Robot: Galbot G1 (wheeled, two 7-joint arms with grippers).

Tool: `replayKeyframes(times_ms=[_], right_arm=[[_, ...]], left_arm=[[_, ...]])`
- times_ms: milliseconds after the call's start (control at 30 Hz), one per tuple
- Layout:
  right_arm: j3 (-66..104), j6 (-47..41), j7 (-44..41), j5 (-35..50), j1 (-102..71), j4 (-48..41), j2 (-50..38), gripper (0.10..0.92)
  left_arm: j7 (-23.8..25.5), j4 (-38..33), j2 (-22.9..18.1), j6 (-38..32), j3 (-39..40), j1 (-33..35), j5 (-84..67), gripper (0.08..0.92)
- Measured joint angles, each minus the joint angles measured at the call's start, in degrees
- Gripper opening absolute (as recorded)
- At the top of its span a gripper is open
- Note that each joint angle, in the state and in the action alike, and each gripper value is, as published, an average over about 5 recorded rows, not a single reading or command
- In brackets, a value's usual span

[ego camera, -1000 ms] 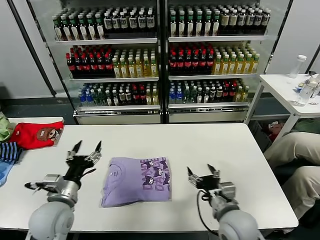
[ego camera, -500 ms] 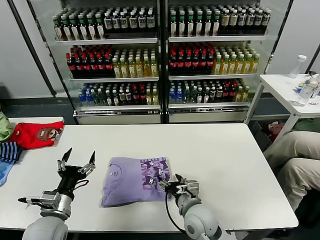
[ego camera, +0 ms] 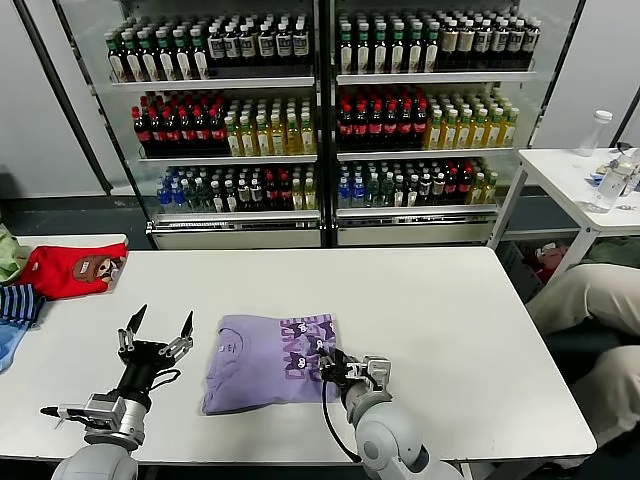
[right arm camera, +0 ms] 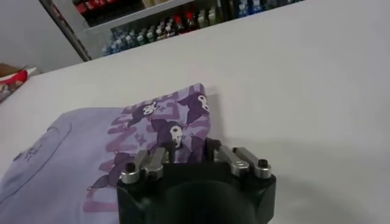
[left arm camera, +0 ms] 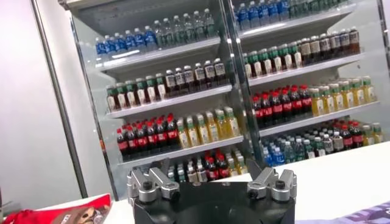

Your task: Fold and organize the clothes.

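At the far left edge of the white table, a red garment was seen, with a striped garment just in front of it. Nearer the middle, the left gripper was held above the tabletop, its fingers spread wide and pointing up and away, with nothing between them; it stood apart from the shirt, to the shirt's left. In the left wrist view the same gripper was shown empty, with the drinks cooler behind it.

The folded lavender T-shirt was laid flat near the front edge of the table, between the two grippers, plain on its left part and printed with dark cartoon figures on its right part.

The right gripper was set at the shirt's right edge, on the printed part. In the right wrist view, this gripper was seen with its fingers drawn partly together, their tips at the printed cloth; whether the fabric was actually pinched could not be told.

Bare tabletop was seen to the right of the shirt.
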Motion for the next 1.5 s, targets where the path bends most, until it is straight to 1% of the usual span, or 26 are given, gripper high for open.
replayKeyframes(times_ms=[200, 300, 567, 633, 700, 767, 900, 1133, 1400, 1500], right_arm=[[0.83, 0.05, -0.24, -0.7, 0.63, 1.19, -0.41, 0.18], [2.5, 0.04, -1.15, -2.02, 0.23, 3.44, -1.93, 0.125], [11.91, -0.24, -5.76, -3.91, -4.74, 10.65, -8.55, 0.116], [13.95, -0.27, -7.14, -4.61, -6.39, 11.64, -9.62, 0.129], [15.49, -0.26, -8.5, -5.8, -8.08, 12.35, -10.26, 0.158], [16.82, -0.23, -9.77, -7.32, -9.7, 13.08, -10.71, 0.207], [19.75, -0.21, -11.89, -10.03, -12.26, 15.23, -11.88, 0.337], [25.03, 0.23, -14.39, -14.78, -14.34, 18.38, -13.27, 0.535], [29.98, 2.38, -16.69, -19.79, -14.62, 19.0, -14.59, 0.763], [31.29, 3.72, -17.59, -21.35, -14.44, 18.42, -14.73, 0.811]], left_arm=[[0.15, 0.34, -0.34, -0.4, -0.08, 0.41, 0.36, 0.823], [0.19, 0.68, -0.47, -0.75, -0.21, 0.41, 0.47, 0.823], [0.31, 2.05, -1.16, -1.68, 0.83, -0.41, 1.06, 0.823], [0.32, 2.34, -1.4, -1.87, 1.37, -0.64, 1.38, 0.823], [0.34, 2.49, -1.6, -2.04, 1.93, -0.71, 1.69, 0.823], [0.4, 2.52, -1.73, -2.26, 2.33, -0.64, 2.0, 0.823], [0.5, 2.53, -2.04, -2.82, 2.54, -0.65, 2.73, 0.823], [0.55, 2.28, -2.74, -2.98, 3.55, -0.91, 3.73, 0.823], [0.42, 2.22, -3.01, -3.59, 4.37, -2.25, 2.47, 0.823], [0.65, 2.13, -2.76, -4.2, 4.23, -2.54, 1.79, 0.823]])
